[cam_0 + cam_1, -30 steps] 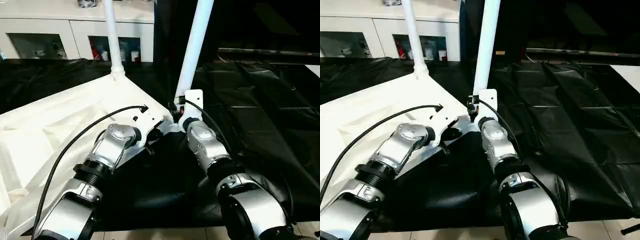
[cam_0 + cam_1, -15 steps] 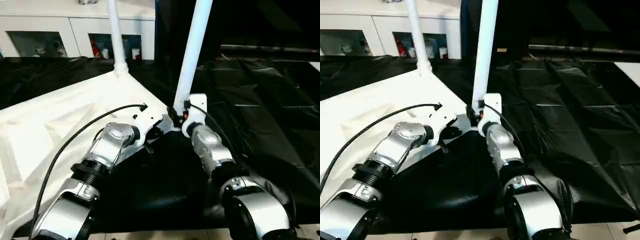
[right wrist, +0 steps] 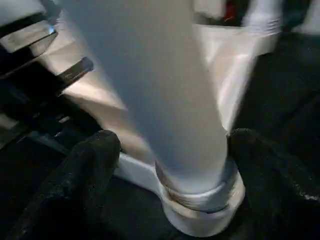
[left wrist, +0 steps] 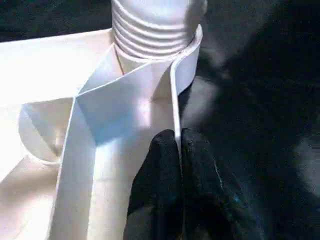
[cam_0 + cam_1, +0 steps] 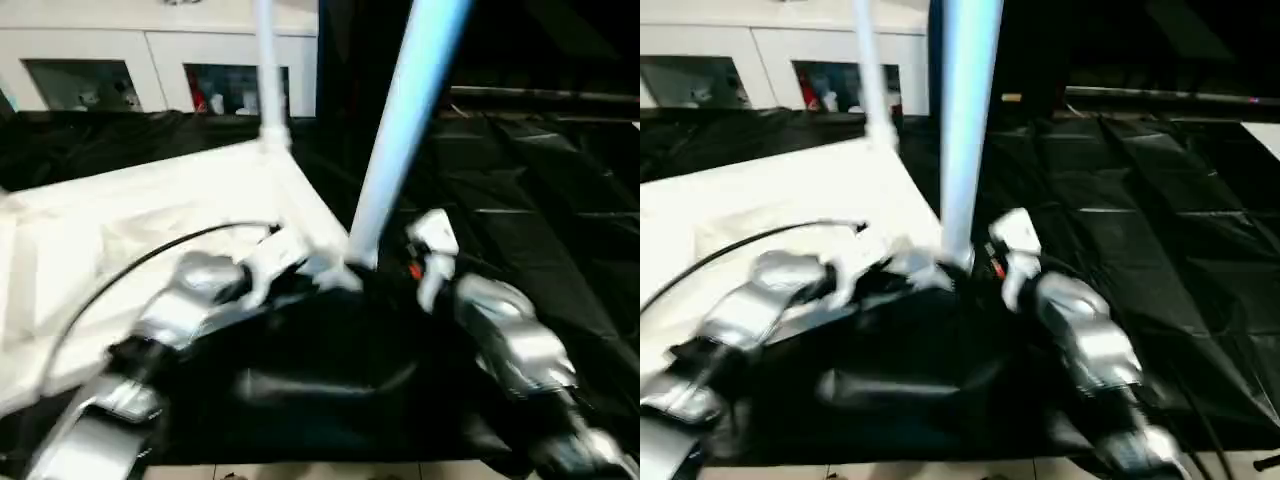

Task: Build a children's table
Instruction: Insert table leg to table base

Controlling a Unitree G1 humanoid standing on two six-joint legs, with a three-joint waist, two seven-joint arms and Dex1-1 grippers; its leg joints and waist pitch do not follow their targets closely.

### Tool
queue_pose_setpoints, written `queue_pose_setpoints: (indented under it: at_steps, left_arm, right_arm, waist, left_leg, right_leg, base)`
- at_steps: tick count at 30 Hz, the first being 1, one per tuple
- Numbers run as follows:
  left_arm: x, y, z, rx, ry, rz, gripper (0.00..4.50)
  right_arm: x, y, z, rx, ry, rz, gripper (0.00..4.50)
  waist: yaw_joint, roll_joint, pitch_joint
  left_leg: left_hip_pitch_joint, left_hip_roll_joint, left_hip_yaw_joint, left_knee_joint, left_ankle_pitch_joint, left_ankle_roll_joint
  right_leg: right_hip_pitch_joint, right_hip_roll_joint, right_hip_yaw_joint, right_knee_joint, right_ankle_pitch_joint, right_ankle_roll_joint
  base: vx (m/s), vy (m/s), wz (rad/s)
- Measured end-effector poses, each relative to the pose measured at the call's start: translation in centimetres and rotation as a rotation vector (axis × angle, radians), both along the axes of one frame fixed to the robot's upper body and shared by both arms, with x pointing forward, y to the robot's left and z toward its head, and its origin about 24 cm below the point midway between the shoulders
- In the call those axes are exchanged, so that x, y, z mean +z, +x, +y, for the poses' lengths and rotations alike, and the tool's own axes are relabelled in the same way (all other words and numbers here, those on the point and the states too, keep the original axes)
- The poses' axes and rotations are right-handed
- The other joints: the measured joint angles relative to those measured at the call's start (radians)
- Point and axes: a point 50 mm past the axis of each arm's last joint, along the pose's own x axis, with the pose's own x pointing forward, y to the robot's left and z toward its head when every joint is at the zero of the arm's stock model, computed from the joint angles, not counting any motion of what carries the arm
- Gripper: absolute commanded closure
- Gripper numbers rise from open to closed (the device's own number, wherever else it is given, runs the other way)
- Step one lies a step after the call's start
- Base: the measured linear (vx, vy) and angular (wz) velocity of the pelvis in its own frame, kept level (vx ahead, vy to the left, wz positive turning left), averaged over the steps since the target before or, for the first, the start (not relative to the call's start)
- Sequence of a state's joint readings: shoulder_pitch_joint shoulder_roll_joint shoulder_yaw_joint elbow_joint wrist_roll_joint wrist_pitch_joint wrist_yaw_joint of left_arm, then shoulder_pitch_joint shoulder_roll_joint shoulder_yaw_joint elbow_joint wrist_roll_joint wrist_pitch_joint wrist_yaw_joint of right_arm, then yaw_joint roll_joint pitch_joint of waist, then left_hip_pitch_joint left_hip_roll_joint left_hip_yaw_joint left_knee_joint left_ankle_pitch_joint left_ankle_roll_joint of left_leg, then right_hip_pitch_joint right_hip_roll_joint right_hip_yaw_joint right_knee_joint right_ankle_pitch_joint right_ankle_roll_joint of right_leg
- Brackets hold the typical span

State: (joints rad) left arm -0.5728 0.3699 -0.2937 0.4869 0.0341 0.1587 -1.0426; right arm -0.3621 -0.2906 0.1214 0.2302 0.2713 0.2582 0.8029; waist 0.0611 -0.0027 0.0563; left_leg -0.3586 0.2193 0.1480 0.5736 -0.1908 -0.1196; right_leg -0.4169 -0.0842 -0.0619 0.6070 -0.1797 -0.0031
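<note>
Black sheet covers bench. Head view: tabletop upside down, near leg upright in corner socket. Right wrist: right tool has just let go, fingers wide beside leg; prob. seated. Left wrist: left tool clenched on rim.

Both silver forearms reach up from the bottom of the head view and meet near the middle of the frame. The left arm rises from the lower left corner, a black cable arcing over it. Its left gripper has the two black fingers pinched tight together. The right arm comes in from the lower right, its white wrist block turned toward the centre. The right gripper stands with its fingers spread wide apart.
</note>
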Motion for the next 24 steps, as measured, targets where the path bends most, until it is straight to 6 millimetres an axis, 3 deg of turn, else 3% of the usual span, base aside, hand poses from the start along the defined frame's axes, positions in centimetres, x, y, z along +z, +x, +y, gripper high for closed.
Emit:
queue_pose_setpoints:
  at_steps: [5, 10, 24]
  left_arm:
    - [0.0, -0.6, 0.3, -0.069, 0.008, 0.023, 4.5]
    - [0.0, -0.7, 0.4, -0.081, 0.012, 0.028, 4.5]
    - [0.1, -0.8, 1.0, -0.073, 0.029, 0.027, 4.5]
  right_arm:
    - [0.7, -1.2, -0.4, 0.113, -0.043, 0.02, 0.62]
    - [0.7, -1.5, 0.0, 0.097, -0.014, 0.045, 0.62]
    - [0.3, 0.0, 1.9, 0.022, 0.001, -0.004, 1.75]
  waist:
    - [0.006, 0.001, 0.0]
    - [0.007, 0.001, 0.0]
    - [-0.003, 0.002, -0.001]
  left_leg:
    - [0.001, 0.002, 0.003, 0.001, 0.0, 0.0]
    - [0.001, 0.003, 0.005, 0.001, 0.0, 0.0]
    - [0.004, 0.004, 0.005, 0.002, 0.003, -0.004]
  right_leg:
    - [0.001, 0.0, 0.0, 0.0, 0.0, 0.0]
    - [0.001, 0.0, 0.0, 0.001, 0.0, 0.0]
    - [0.002, 0.001, 0.0, 0.005, 0.0, 0.0]
  base:
    - [0.0, 0.0, 0.0]
    - [0.0, 0.0, 0.0]
    - [0.0, 0.0, 0.0]
